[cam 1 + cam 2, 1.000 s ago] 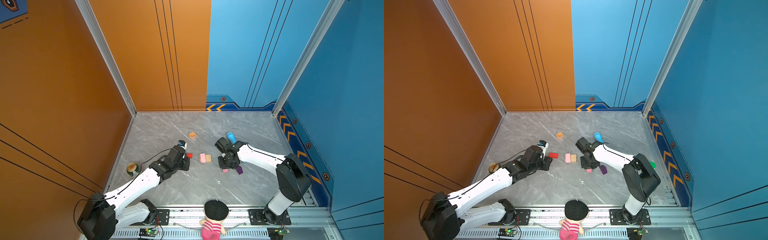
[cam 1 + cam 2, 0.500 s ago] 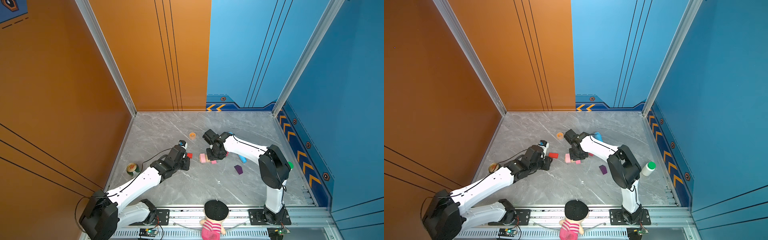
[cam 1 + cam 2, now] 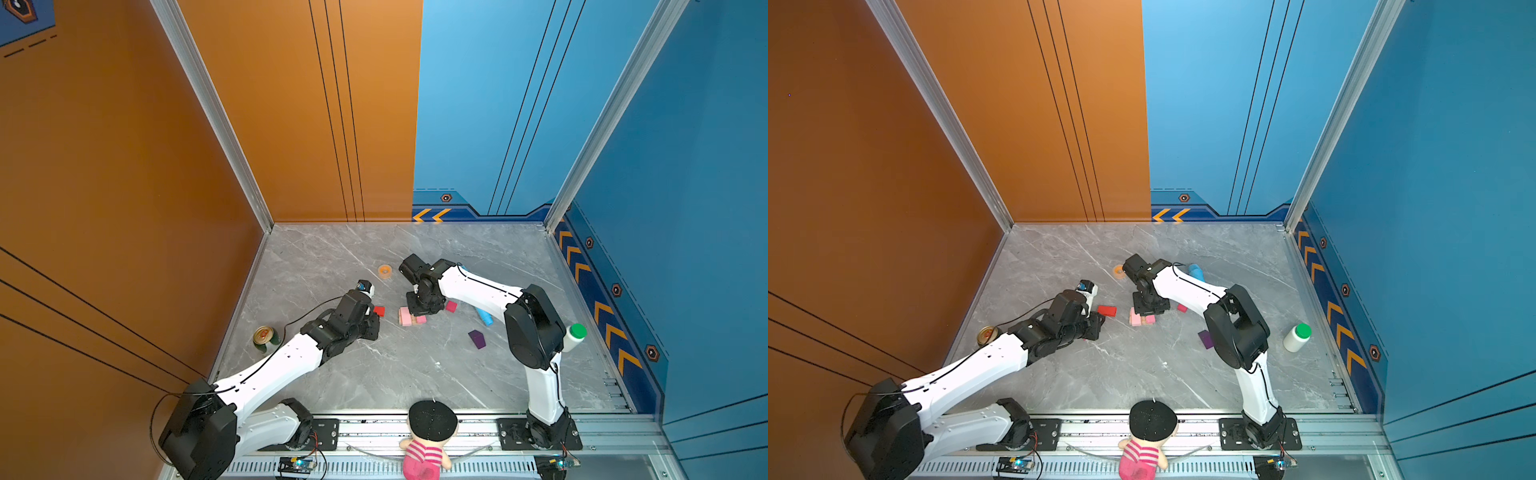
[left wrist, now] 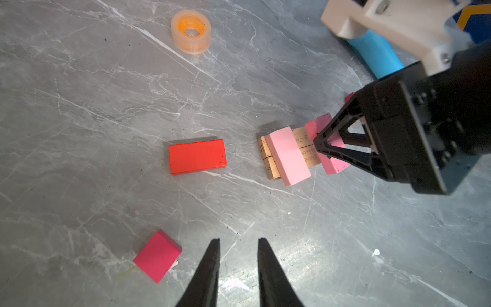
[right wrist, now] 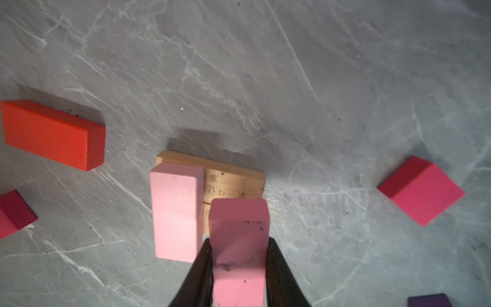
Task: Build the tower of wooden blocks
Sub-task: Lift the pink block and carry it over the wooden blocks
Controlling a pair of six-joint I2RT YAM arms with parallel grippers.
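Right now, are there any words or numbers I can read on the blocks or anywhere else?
"31": on the tan slabs, near an end.
More print on their tops: too blurred to read.
On the can and bottle: no readable label.
Signs: orange chevrons on the blue wall, no words.

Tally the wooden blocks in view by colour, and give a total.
tan slabs: 2
pale pink bricks: 2
magenta cubes: 2
red brick: 1
purple house-shaped piece: 1
Total: 8
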